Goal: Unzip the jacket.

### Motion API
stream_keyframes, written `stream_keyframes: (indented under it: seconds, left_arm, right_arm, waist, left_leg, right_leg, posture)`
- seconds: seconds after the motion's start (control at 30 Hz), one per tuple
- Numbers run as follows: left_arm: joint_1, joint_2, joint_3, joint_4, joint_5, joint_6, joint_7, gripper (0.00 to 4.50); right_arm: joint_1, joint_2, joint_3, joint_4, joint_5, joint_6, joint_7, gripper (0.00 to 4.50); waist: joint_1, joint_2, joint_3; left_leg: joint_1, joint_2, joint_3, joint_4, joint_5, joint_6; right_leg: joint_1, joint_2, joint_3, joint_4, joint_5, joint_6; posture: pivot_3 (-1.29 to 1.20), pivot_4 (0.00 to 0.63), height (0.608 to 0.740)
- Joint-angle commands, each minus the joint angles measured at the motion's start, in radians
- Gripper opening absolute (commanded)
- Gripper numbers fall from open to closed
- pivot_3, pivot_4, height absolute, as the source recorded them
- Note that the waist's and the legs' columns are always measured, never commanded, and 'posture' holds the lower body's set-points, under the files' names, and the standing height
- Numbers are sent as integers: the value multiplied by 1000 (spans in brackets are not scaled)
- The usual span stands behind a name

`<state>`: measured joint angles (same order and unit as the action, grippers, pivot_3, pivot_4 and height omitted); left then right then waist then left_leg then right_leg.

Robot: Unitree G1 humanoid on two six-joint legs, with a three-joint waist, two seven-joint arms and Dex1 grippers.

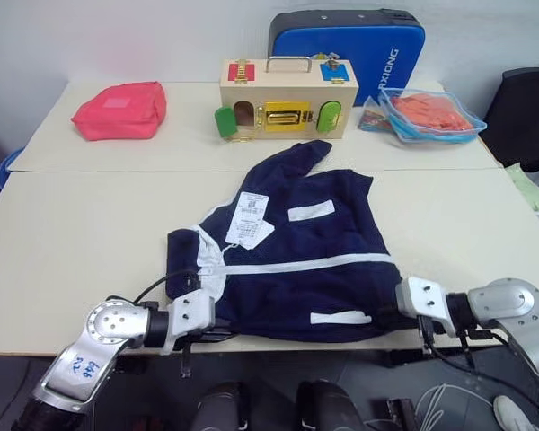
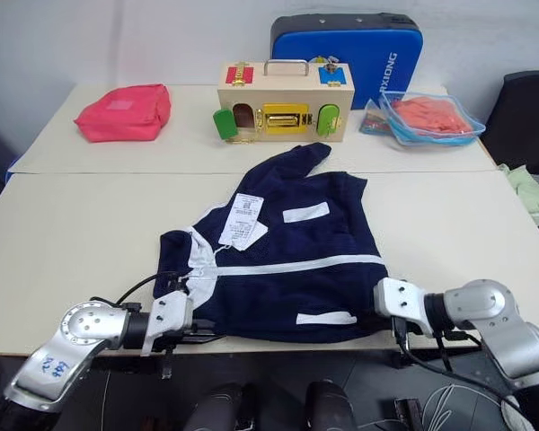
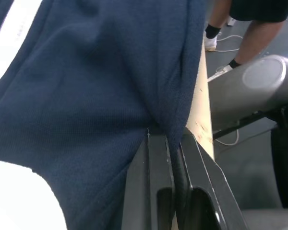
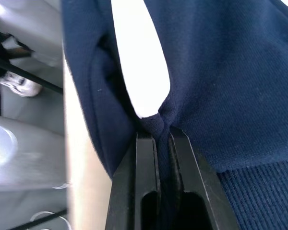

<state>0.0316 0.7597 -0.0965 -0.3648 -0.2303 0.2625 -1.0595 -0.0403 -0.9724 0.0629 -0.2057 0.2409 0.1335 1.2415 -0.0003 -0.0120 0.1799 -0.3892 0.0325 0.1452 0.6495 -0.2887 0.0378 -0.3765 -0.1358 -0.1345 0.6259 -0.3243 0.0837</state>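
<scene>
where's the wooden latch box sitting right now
In the left eye view the wooden latch box stands at the table's far edge, centre, between the pink-red pouch on its left and the clear bag of orange cloth on its right.

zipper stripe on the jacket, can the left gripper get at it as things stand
Probably not yet. The left gripper is shut on a fold of the jacket at the table's near edge, so it would have to let go first. The white zipper stripe lies bare on top, close by.
</scene>
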Motion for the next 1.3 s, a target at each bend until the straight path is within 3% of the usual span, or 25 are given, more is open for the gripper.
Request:
stream_keyframes:
  seconds: [0.03,0.2,0.33,0.4,0.5,0.67,0.73,0.8,0.9,1.03,1.13,1.3]
  left_arm:
    - [28,60,74,15,-30,-15,-36,0]
    - [67,105,91,6,-54,-46,-62,0]
    - [84,82,98,-1,-76,-71,-36,0]
    - [111,77,130,-17,-129,-32,-28,0]
    - [201,98,271,-71,-304,116,-35,680]
    - [303,123,504,-79,-461,198,-87,2127]
    - [297,121,590,-58,-514,227,-79,2138]
    - [267,120,649,-29,-561,258,-66,2557]
    - [204,113,674,14,-557,251,-38,3362]
    - [90,85,619,93,-452,105,-29,4473]
    - [54,93,570,135,-403,66,-55,4473]
    - [23,79,538,167,-366,5,-61,4473]
  right_arm:
    - [57,-30,-30,-37,9,39,-1,12]
    - [125,-59,-43,-65,20,40,11,12]
    - [123,-32,-55,-14,28,8,-7,12]
    - [110,5,-67,12,105,14,19,624]
    - [112,-40,-118,28,218,60,131,1530]
    - [74,-168,-199,-3,457,387,253,3120]
    - [-15,-169,-198,-12,546,493,253,3795]
    - [-135,-106,-181,-11,589,554,189,4475]
    - [-272,-16,-110,-10,580,624,109,4500]
    - [-548,339,58,97,462,772,-258,4500]
    - [-644,509,161,159,377,798,-362,4500]
    - [-739,674,251,264,250,816,-507,4500]
  waist:
    - [-1,1,0]
    - [-1,1,0]
    - [0,1,0]
    - [0,0,1]
    - [-3,1,1]
    - [-2,4,3]
    - [-2,4,4]
    - [-5,5,4]
    - [-4,6,4]
    - [-23,5,4]
    - [-29,5,4]
    - [-29,4,3]
  left_leg:
    - [0,0,0,-1,0,0]
    - [0,1,0,-2,0,-3]
    - [0,1,0,-1,-1,-2]
    - [0,1,0,-1,-1,-2]
    - [0,1,0,-1,0,-1]
    - [0,2,0,0,-2,2]
    - [1,2,-1,0,-4,5]
    - [1,2,-1,-1,-6,1]
    - [1,3,-1,-2,-7,-3]
    - [-2,3,1,-2,-3,-10]
    - [-12,1,2,-1,3,-6]
    - [-18,-1,3,0,5,-5]
  right_leg:
    - [0,0,0,0,0,0]
    - [-1,1,-1,-1,-2,-3]
    - [0,1,0,-1,-1,-3]
    - [0,1,0,-1,-1,-2]
    - [-1,1,0,0,-1,-2]
    - [0,0,0,0,-1,-2]
    - [0,0,0,0,-2,-3]
    - [-1,0,0,0,-2,-3]
    - [-2,0,0,0,-2,-5]
    - [-6,1,1,2,-2,-6]
    - [-18,1,1,8,-2,-5]
    - [-22,3,1,12,-2,-5]
  posture:
    - [0,150,740]
    - [0,150,740]
    - [0,150,740]
    - [0,150,740]
    - [0,150,740]
    - [0,150,740]
    - [0,150,740]
    - [0,150,740]
    - [0,150,740]
    - [0,150,740]
    - [0,150,740]
    - [0,150,740]
